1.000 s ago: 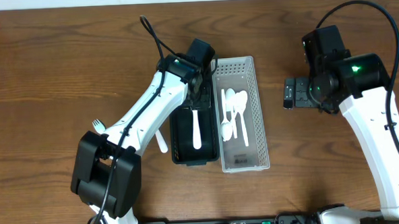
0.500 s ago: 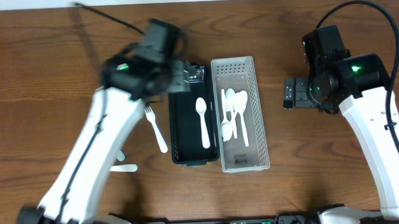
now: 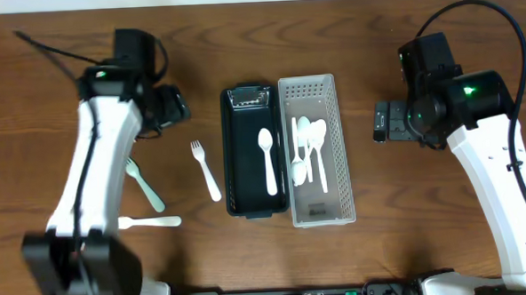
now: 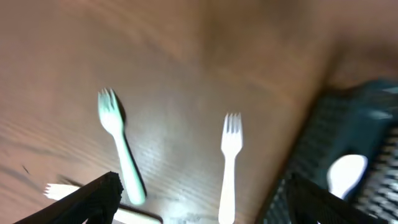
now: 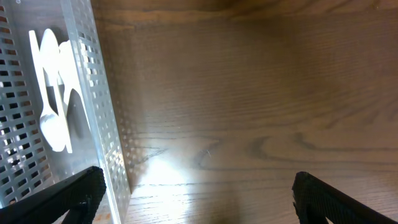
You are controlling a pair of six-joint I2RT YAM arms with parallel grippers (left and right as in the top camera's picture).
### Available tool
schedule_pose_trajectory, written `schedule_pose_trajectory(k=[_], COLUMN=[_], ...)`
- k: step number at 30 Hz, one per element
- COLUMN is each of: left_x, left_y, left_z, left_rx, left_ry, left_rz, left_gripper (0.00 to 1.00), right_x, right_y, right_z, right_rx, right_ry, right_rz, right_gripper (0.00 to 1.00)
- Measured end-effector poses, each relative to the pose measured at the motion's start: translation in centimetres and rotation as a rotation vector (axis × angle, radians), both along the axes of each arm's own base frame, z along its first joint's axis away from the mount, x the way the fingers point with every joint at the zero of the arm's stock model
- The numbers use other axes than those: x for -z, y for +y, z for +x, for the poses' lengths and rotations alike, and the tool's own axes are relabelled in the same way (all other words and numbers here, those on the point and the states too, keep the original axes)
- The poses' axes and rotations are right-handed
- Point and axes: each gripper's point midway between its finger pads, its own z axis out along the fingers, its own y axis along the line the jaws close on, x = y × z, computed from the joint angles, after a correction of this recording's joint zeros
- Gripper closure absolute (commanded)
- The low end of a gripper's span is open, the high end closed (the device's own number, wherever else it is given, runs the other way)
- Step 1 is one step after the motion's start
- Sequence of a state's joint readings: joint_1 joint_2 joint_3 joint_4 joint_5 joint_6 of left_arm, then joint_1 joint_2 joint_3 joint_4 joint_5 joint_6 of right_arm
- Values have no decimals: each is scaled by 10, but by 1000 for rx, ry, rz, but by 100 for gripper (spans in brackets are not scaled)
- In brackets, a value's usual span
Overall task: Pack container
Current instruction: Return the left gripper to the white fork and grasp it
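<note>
Although the left wrist view is blurred, its two fingertips (image 4: 99, 196) show at the bottom corners, wide apart with nothing between them, so the left jaws are open and empty. In the overhead view the left arm (image 3: 103, 146) reaches up the left side of the wooden worktop (image 3: 356, 37), with its wrist well apart from the black container (image 3: 231, 167). That container lies lengthwise near the middle of the worktop. One white spoon (image 3: 267, 161) lies inside it, bowl toward the far end. Touching its right wall is a pale perforated basket (image 3: 339, 162), which holds a small cluster of white spoons (image 3: 309, 150) overlapping one another. Three pieces lie loose on the wood to the left of the container: a white fork (image 3: 205, 170) just beside it with its tines toward the far edge, a pale green fork (image 3: 144, 184) farther left at a slant, and another white piece (image 3: 151, 222) lying crosswise nearer the front edge. The right arm (image 3: 476, 147) stands to the right of the basket, apart from it. The right wrist view shows its fingertips (image 5: 68, 196) spread to both lower corners over bare wood beside the basket's wall, so the right jaws are open and hold nothing.
</note>
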State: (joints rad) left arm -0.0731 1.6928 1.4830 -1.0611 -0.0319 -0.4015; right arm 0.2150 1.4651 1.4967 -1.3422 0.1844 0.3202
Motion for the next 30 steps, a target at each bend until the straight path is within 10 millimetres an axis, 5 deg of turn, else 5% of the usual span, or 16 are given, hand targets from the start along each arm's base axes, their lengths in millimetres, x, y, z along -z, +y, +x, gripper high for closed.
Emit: schedule_pose_trajectory(k=[7,18,30], left_x=[84,126,149], left_y=[-15,-36,-40], left_z=[-4,-2,-12], left_rx=[-28,44,88], left_ry=[213,289,285], left_rz=[-69,-106,-125], left_gripper=[13,12,12], right_x=[0,0,0], right_y=[0,0,0], right_z=[0,0,0], right_rx=[0,0,0], right_ry=[0,0,2], right_rz=[0,0,0], right_gripper=[1,1,1])
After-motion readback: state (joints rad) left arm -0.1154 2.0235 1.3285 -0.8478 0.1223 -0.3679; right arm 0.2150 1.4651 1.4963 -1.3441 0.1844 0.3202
